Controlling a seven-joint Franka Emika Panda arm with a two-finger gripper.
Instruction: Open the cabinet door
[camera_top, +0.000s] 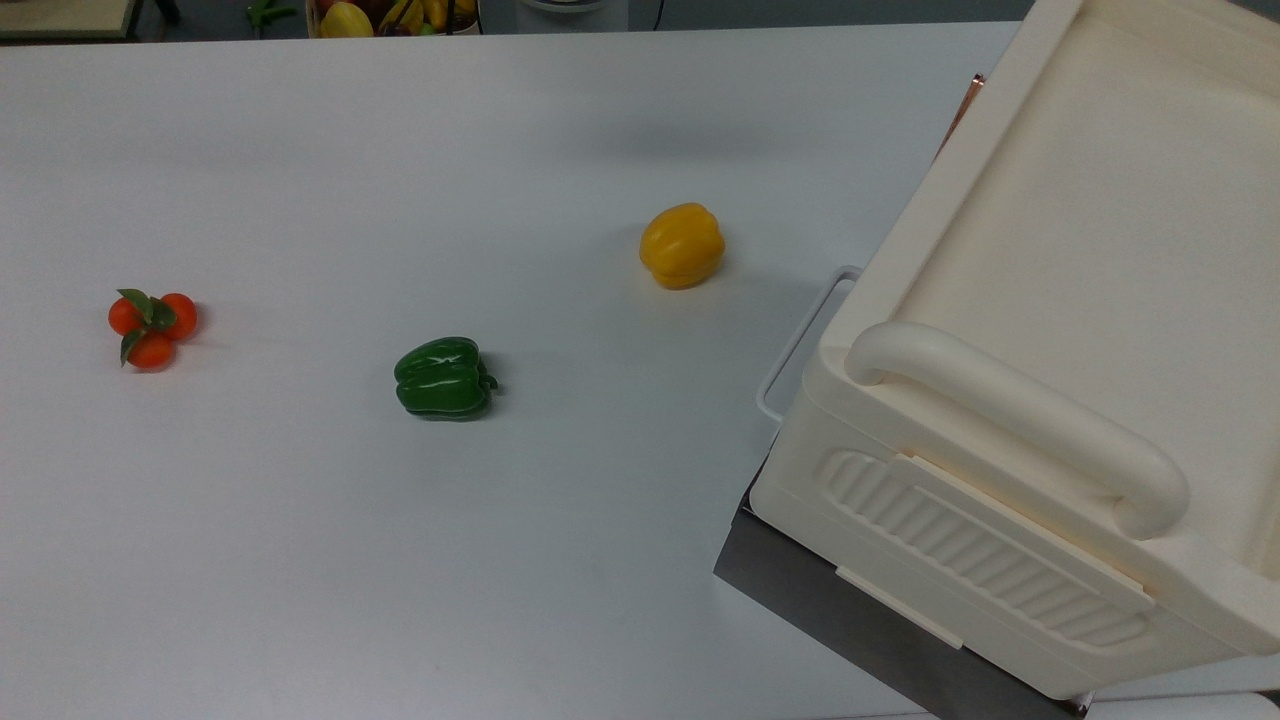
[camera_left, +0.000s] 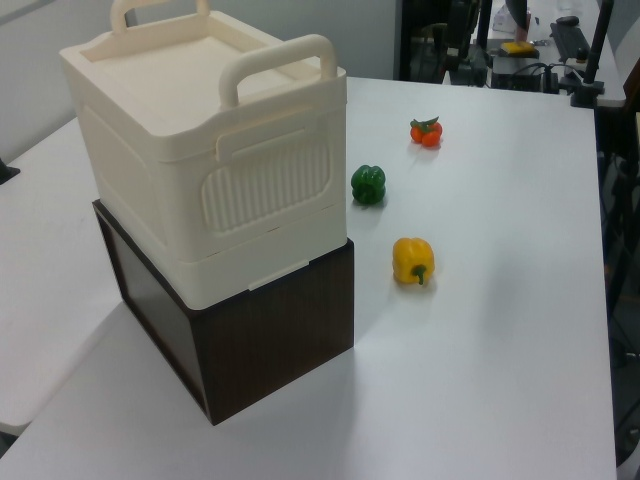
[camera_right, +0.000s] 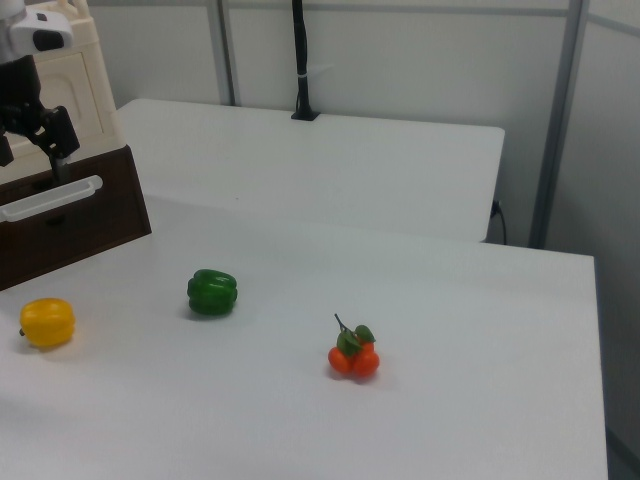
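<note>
A cream box stands on the dark brown cabinet at the top view's right. In the right view the cabinet door is the dark brown front with the white handle at the left, below the cream box. The door's white handle bar juts out at the cabinet's left side in the top view. My gripper hangs in front of the cream box in the right view. It is open, with one black finger over the door's upper part.
A yellow pepper, a green pepper and a bunch of small tomatoes lie on the white table. A thick cream bar handle and a ribbed side panel face the top view's bottom.
</note>
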